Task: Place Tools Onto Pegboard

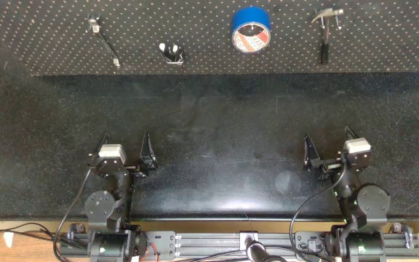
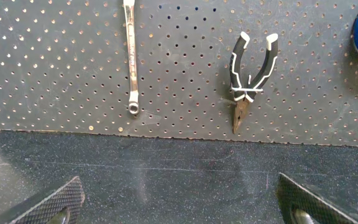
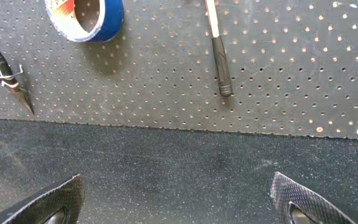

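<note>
The wrench (image 1: 105, 44), pliers (image 1: 171, 52), tape roll (image 1: 250, 17) and hammer (image 1: 326, 36) all hung on the pegboard (image 1: 195, 29). The left end effector (image 1: 124, 143) and right end effector (image 1: 329, 143) sat wide open and empty over the worktop (image 1: 224, 109), near their bases. The placing looked finished, so the next move likely called only for keeping clear of the board.

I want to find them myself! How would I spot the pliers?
Look at the dotted pegboard behind the black mat. Four things sit there in a row; the pliers are between the long wrench and the blue tape. Only they have two black, white-edged handles spreading apart.
</note>
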Motion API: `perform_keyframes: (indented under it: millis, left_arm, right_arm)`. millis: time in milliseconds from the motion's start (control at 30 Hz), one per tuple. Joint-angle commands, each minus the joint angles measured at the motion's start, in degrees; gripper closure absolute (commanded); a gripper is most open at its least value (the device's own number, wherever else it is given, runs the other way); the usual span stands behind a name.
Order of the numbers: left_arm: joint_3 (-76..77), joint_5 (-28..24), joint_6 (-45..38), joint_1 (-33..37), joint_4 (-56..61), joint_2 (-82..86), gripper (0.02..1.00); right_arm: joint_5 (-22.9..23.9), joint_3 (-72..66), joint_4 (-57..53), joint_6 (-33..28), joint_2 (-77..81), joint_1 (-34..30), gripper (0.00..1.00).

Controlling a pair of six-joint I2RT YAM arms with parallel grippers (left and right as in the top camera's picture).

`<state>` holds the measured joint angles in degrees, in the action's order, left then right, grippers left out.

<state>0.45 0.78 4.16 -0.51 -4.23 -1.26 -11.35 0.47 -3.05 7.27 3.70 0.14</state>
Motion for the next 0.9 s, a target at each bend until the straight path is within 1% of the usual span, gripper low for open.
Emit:
perform_keyframes:
  millis: [33, 133, 900]
  left_arm:
    - [-0.13, -0.42, 0.09, 0.13, -0.31, 0.48, 0.023]
    - [-0.13, -0.42, 0.07, 0.13, -0.31, 0.48, 0.023]
    - [-0.13, -0.42, 0.07, 0.13, -0.31, 0.48, 0.023]
  right_arm:
    - [1.99, -0.22, -0.39, 0.57, -3.69, 1.53, 0.023]
    - [1.97, -0.22, -0.39, 0.39, -3.69, 3.5, 0.027]
    - [1.92, -0.22, -0.37, 0.42, -3.65, 3.5, 0.023]
